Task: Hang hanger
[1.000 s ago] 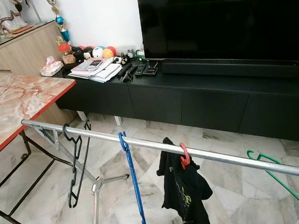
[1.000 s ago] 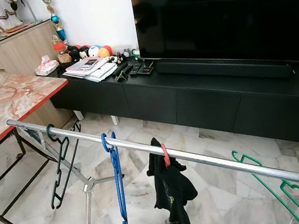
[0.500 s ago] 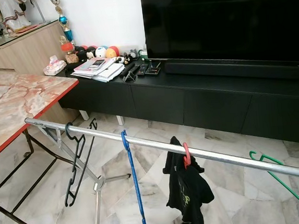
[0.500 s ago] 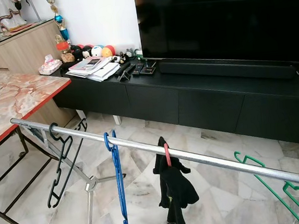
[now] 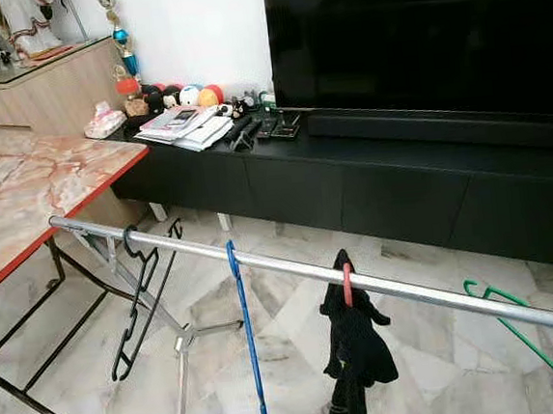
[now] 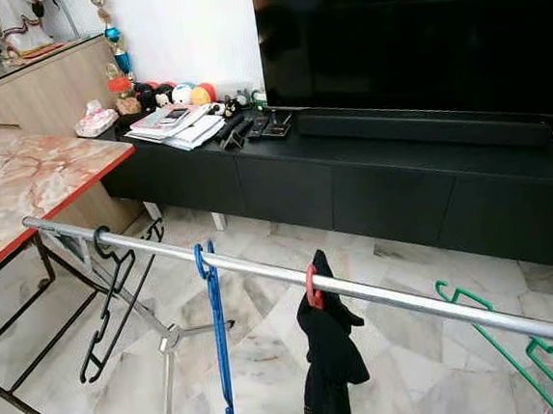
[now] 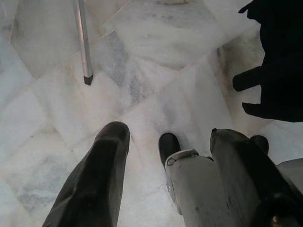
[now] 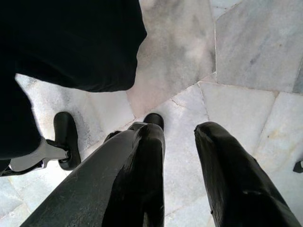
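Four hangers sit on the rail (image 5: 291, 267) in your left eye view: black hanger (image 5: 134, 297) near its left end, blue hanger (image 5: 246, 336), red hanger (image 5: 346, 286) carrying a black garment (image 5: 357, 355) mid-rail, green hanger (image 5: 530, 335) toward the right end. Right eye view: same layout; hanging looks done, nothing left that you can see. Left wrist view: left gripper (image 7: 163, 156) hangs over marble floor (image 7: 156, 71), fingers spread wide, empty. Right wrist view: right gripper (image 8: 179, 135) likewise parted, holding nothing.
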Tool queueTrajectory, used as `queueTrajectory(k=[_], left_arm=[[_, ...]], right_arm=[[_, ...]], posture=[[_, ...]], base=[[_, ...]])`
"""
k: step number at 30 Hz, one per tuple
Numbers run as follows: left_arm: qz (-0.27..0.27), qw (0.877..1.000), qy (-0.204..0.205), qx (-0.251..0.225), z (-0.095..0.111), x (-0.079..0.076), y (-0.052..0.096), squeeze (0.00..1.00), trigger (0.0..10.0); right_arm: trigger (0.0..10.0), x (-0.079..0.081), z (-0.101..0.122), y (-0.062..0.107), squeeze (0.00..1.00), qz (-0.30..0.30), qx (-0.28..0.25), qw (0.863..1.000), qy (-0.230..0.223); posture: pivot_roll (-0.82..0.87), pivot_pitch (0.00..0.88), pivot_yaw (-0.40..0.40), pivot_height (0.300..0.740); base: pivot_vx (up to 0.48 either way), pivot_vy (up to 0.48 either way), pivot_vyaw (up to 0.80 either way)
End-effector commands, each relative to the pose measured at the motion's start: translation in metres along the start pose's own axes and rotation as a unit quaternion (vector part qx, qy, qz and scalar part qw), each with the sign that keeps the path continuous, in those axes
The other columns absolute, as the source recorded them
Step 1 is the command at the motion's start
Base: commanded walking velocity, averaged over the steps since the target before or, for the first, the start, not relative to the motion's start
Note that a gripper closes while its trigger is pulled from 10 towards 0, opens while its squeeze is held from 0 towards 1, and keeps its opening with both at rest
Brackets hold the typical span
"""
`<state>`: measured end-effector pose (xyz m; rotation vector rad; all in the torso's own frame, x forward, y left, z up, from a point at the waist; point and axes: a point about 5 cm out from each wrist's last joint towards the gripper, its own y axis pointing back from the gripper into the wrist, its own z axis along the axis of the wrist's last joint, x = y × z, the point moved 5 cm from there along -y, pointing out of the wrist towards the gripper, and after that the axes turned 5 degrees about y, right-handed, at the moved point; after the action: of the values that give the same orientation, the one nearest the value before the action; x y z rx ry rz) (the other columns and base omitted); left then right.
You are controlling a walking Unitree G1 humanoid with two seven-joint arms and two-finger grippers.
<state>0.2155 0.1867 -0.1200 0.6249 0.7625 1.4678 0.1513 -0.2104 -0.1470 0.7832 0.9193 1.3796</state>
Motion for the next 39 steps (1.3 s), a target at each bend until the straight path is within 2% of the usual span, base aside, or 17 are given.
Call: queueTrajectory(k=[1, 11, 39], left_arm=[[0.006, 1.000, 0.000, 0.015, -0.0084, 0.0008, 0.0011, 0.00, 10.0], [0.006, 1.000, 0.003, 0.020, -0.0114, -0.0012, 0.0012, 0.00, 10.0], [0.013, 0.999, 0.002, 0.030, -0.0164, 0.0047, 0.0029, 0.00, 10.0]], right_arm=[[10.0, 0.0017, 0.0000, 0.0001, 0.00, 0.001, -0.004, 1.000, -0.008], [10.0, 0.0012, 0.0003, 0.0001, 0.00, 0.001, -0.004, 1.000, -0.007], [10.0, 0.0008, 0.0000, 0.0002, 0.00, 0.000, -0.004, 1.000, -0.005]], posture=[[0.04, 0.004, 0.038, 0.740], [0.03, 0.007, 0.036, 0.740], [0.03, 0.010, 0.036, 0.740]], base=[[0.000, 0.000, 0.00], [0.000, 0.000, 0.00], [-0.251, 0.000, 0.00]])
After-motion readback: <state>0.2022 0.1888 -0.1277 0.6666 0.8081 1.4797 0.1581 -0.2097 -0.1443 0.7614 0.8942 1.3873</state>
